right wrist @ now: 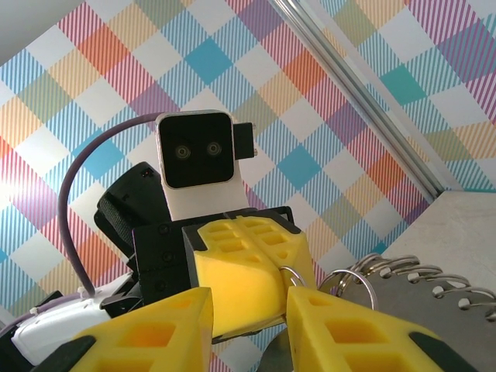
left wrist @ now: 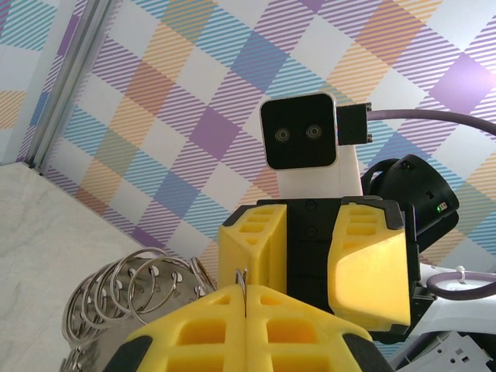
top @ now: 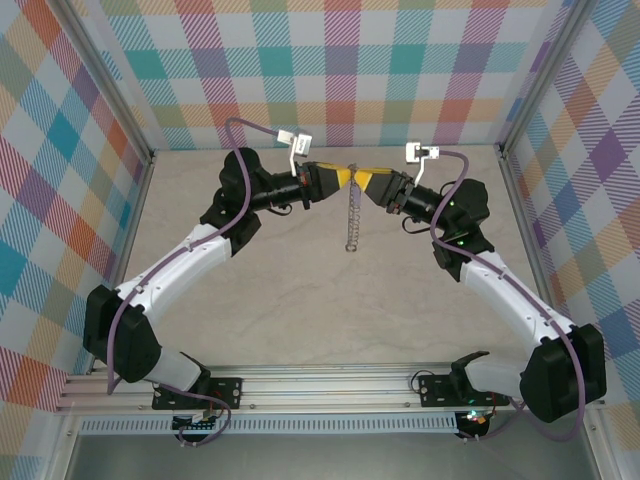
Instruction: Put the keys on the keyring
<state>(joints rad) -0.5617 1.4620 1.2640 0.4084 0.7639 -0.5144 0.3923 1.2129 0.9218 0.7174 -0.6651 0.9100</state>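
2 arms meet above the tabletop [top: 300, 300]. The left pincer [top: 343, 176] is clamped shut on the top of the keyring [top: 352, 215], which dangles below. The right pincer [top: 366, 181] stands part-open, visibly gripping nothing. Threading the key appears not yet done.

Silver keyring [top: 351, 220], pastel plaid walls [top: 330, 70]

A pale stone-look table [top: 300, 310] sits inside bright checked walls [top: 340, 70] on the left, right and far sides, with a silver metal rail [top: 330, 385] along the near edge.
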